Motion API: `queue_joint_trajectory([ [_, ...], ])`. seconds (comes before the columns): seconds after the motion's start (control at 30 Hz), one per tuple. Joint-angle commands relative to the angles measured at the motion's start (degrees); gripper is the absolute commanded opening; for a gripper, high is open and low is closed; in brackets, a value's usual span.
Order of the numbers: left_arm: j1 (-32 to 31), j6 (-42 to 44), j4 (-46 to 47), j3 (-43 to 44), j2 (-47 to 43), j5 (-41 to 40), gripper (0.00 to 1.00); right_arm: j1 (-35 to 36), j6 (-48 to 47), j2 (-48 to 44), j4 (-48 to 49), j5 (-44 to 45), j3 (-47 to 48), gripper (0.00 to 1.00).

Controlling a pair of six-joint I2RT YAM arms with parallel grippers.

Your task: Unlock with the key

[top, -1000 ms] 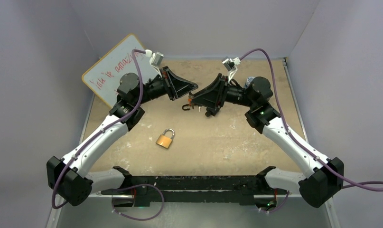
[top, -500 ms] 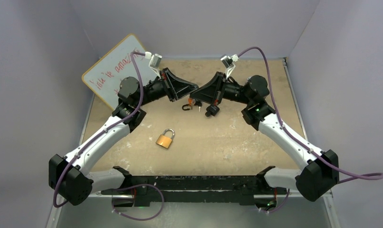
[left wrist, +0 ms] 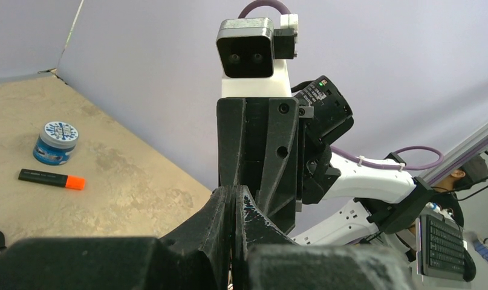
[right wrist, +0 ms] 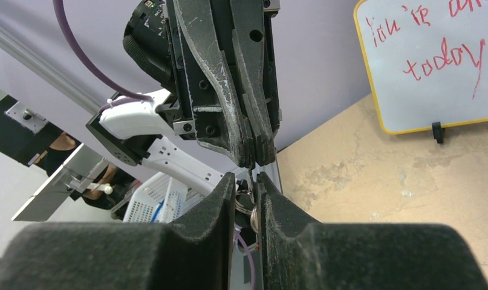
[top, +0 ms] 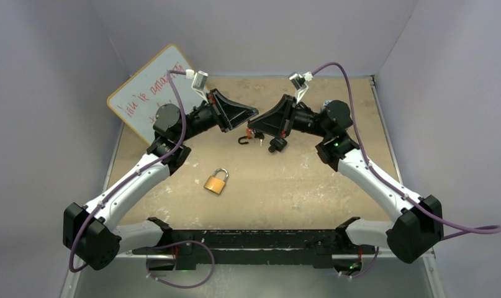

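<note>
A brass padlock (top: 216, 182) with a silver shackle lies on the tan table (top: 297, 180), near the middle front. My two grippers meet tip to tip above the table's far middle. My left gripper (top: 254, 114) is shut, and in the right wrist view its fingertips (right wrist: 254, 158) pinch the thin blade of the key (right wrist: 251, 181). My right gripper (right wrist: 246, 184) is slightly open around the key's head and its ring (right wrist: 244, 200). A black hook (top: 242, 140) and spare keys lie on the table below them. In the left wrist view my left gripper (left wrist: 234, 196) shows no gap.
A whiteboard (top: 149, 93) with red writing leans at the back left. A blue tin (left wrist: 55, 142) and an orange-capped marker (left wrist: 51, 178) lie at the back right, mostly hidden behind the right arm in the top view.
The right arm has barely moved and its gripper has narrowed. The left arm has stayed nearly still. The grippers stay tip to tip with the keys between them.
</note>
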Motion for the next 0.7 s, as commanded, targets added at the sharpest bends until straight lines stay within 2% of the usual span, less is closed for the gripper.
queue_joint_trajectory([
  [0.0,0.16,0.37,3.14,-0.27,-1.73,-2.34,0.0,0.13,0.95,-0.93,3.39,-1.95,-0.74,0.2],
  [0.13,0.13,0.2,3.32,-0.27,-1.74,-2.55,0.0,0.14,1.08,-0.8,3.55,-2.35,-0.69,0.12],
  [0.27,0.13,-0.14,3.82,-0.35,-1.74,-2.78,0.0,0.18,1.1,-0.28,3.59,-2.79,-0.66,0.11],
  [0.43,0.15,-1.16,5.19,-1.01,-1.74,-2.75,0.0,0.14,1.05,0.18,4.01,-2.79,-0.08,0.0],
  [0.67,0.2,-2.7,6.77,-1.56,-1.55,-2.87,0.0,0.14,1.15,0.28,5.0,-2.39,-0.59,0.0],
])
